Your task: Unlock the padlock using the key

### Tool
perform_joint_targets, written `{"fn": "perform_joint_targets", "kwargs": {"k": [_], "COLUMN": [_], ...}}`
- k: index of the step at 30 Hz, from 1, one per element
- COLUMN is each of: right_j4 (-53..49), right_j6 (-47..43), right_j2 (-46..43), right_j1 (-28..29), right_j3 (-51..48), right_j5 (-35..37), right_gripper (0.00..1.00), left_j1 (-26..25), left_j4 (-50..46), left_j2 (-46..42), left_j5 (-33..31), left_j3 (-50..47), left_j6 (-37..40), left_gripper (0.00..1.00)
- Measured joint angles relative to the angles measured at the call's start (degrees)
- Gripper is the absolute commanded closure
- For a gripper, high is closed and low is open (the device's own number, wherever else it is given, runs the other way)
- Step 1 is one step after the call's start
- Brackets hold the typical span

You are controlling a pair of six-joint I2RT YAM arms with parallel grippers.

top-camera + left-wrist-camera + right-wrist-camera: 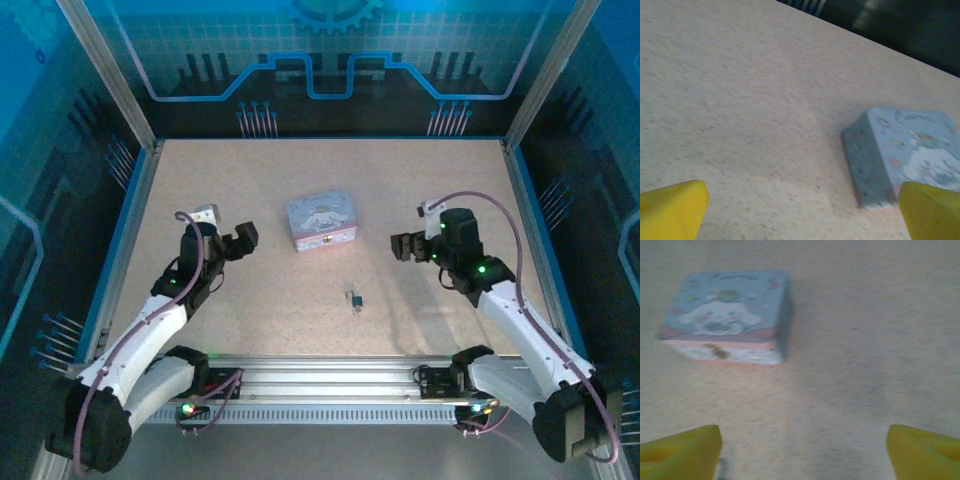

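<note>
Top external view puts the tiny dark metal padlock [355, 299] on the speckled beige bench [250, 330], between and nearer the bases than the left end effector [240, 240] and right end effector [402, 247], both spread wide and empty. The thin grey key is too small to tell apart from it. Best: one pins the body, the other pinches the key squarely.

Bluish light, blurred wrist views
</note>
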Motion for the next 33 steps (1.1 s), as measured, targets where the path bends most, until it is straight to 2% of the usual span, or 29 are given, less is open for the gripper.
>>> {"fn": "perform_joint_targets", "kwargs": {"k": [4,7,10,15,20,23,27,31,33], "right_j4": [9.6,17.4,22.3,34.5,42.4,46.4,50.5,55.9,56.8], "right_j6": [-1.8,-2.1,-2.1,-2.1,-2.2,-3.0,-5.0,-5.6,-5.7], "right_j2": [-2.4,-1.0,5.1,16.1,23.2,27.0,30.1,31.1,31.2], "right_j1": [-6.6,-10.8,-14.3,-14.9,-15.2,-14.2,-11.0,-11.0,-11.0], "right_j3": [-8.3,-14.2,-15.7,-16.4,-15.2,-13.9,-13.7,-15.5,-15.6], "right_j5": [4.3,5.5,5.7,5.7,4.5,4.1,4.1,3.8,3.7], "right_gripper": [0.00,0.00,0.00,0.00,0.00,0.00,0.00,0.00,0.00], "left_j1": [1.3,2.0,2.5,2.9,4.1,4.3,6.4,11.7,12.8], "left_j4": [4.3,9.9,14.4,21.7,27.7,29.7,31.8,34.9,37.9], "left_j2": [1.7,4.3,9.2,18.2,29.2,32.9,34.8,34.8,34.7], "left_j5": [-5.6,-8.9,-10.3,-10.0,-6.8,-4.2,0.2,6.1,8.0], "left_j3": [-0.5,-2.4,-4.0,-4.1,-3.3,-1.7,0.2,-0.1,-1.5], "left_j6": [2.5,4.7,8.3,15.0,20.3,23.7,25.1,24.7,24.5], "left_gripper": [0.01,0.01,0.01,0.01,0.01,0.01,0.01,0.01,0.01]}}
